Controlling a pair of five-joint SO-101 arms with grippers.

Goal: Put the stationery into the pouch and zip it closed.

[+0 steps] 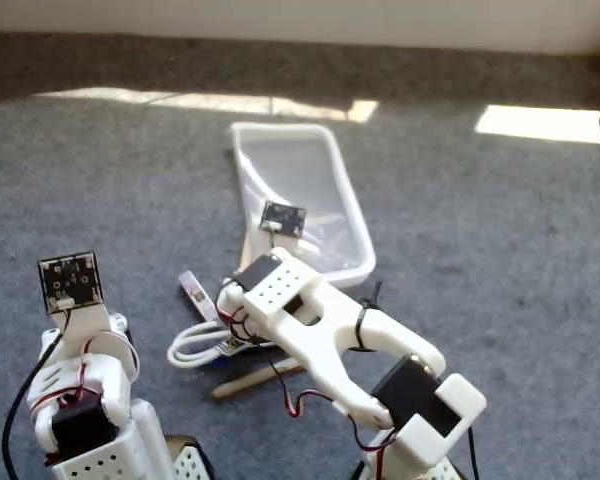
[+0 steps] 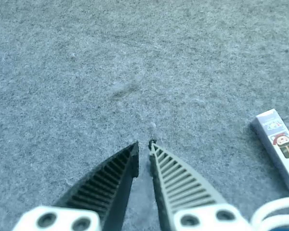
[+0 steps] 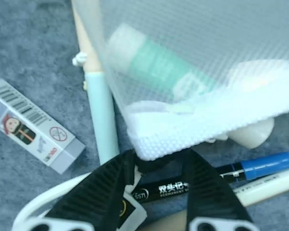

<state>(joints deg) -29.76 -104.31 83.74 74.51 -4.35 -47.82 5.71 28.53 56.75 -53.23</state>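
This is an indoor robot test setup, closer to a makeshift workbench than to a kitchen or shop. The table [image 1: 500, 230] is covered in grey, felt-like carpet. Two white plastic arms, left [image 1: 80, 400] and right [image 1: 340, 340], stand at its near edge with loose wires [image 1: 290, 400] and a bare circuit board [image 1: 70, 280]. A pale strip [image 1: 300, 18], perhaps a wall, runs along the far edge. Patches of sunlight [image 1: 540, 123] fall near that edge. Whether it is a home or a lab cannot be told.
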